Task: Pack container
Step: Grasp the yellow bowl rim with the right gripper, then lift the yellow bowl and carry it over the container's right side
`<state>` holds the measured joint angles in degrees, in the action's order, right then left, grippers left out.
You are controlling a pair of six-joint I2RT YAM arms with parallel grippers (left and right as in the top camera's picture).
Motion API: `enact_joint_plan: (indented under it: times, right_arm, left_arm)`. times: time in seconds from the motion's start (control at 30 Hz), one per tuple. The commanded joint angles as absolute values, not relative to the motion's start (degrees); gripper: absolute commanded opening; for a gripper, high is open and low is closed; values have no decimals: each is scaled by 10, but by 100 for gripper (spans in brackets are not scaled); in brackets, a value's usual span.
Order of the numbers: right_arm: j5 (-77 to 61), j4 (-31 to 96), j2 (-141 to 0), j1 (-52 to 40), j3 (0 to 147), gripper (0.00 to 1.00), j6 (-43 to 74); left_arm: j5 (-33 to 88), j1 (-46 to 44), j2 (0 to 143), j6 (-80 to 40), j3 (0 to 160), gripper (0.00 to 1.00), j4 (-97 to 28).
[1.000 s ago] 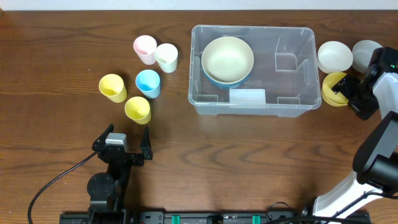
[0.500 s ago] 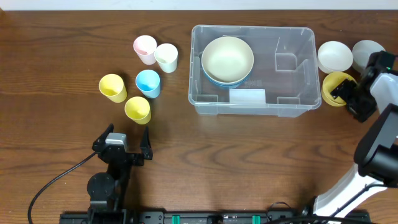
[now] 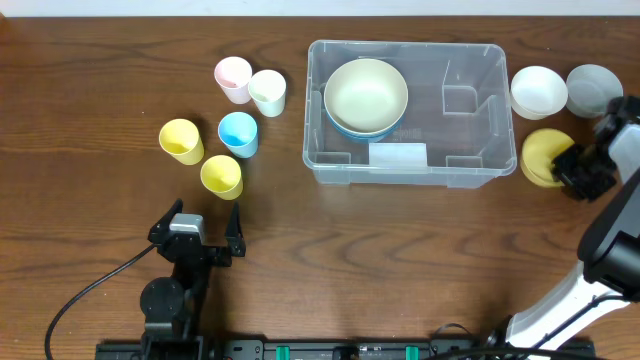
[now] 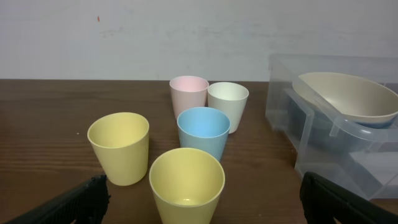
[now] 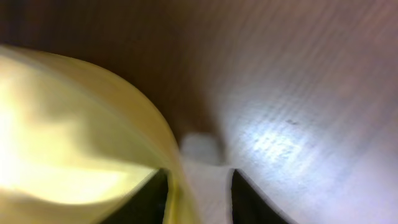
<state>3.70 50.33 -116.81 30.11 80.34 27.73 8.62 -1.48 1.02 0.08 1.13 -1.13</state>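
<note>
The clear container (image 3: 470, 60) stands at the back middle of the table, with a cream bowl (image 3: 366, 92) nested on a blue bowl (image 3: 345, 130) in its left half. To its right, my right gripper (image 3: 565, 163) is closing on the rim of a yellow bowl (image 3: 540, 155). The right wrist view is blurred, but the yellow bowl's (image 5: 74, 124) wall runs between the two dark fingers of the right gripper (image 5: 199, 196). My left gripper (image 3: 206, 212) stands open near the front left, nothing in it. In its wrist view the left gripper (image 4: 202, 202) faces a yellow cup (image 4: 186, 183).
A white bowl (image 3: 538, 90) and a grey bowl (image 3: 592, 88) sit right of the container. Left of it stand several cups: pink (image 3: 233, 78), cream (image 3: 268, 91), blue (image 3: 238, 133) and two yellow (image 3: 181, 140) (image 3: 221, 176). A white label (image 3: 398, 155) shows on the container's front.
My right gripper is closing on the yellow bowl's rim and has shifted toward the table's front right, and the bowl has slid with it. The left arm has not moved.
</note>
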Motion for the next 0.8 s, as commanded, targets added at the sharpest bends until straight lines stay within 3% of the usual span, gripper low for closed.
enact_joint_plan:
  times: [0.0, 0.07, 0.4, 0.67, 0.77]
  right_arm:
    - [45, 522, -1166, 324, 827, 12, 276]
    - [45, 542, -1165, 333, 840, 1, 276]
    - [26, 692, -1121, 348, 1037, 1, 276]
    - [-209, 730, -1036, 317, 1229, 1, 274]
    - [-216, 712, -1003, 264, 1232, 1, 262]
  left_arm:
    - [98, -11, 10, 8, 3, 98, -32]
    - [98, -11, 10, 8, 3, 98, -32]
    - [98, -11, 10, 8, 3, 98, -32]
    - [98, -11, 10, 8, 3, 98, -32]
    - [99, -11, 10, 8, 3, 98, -32]
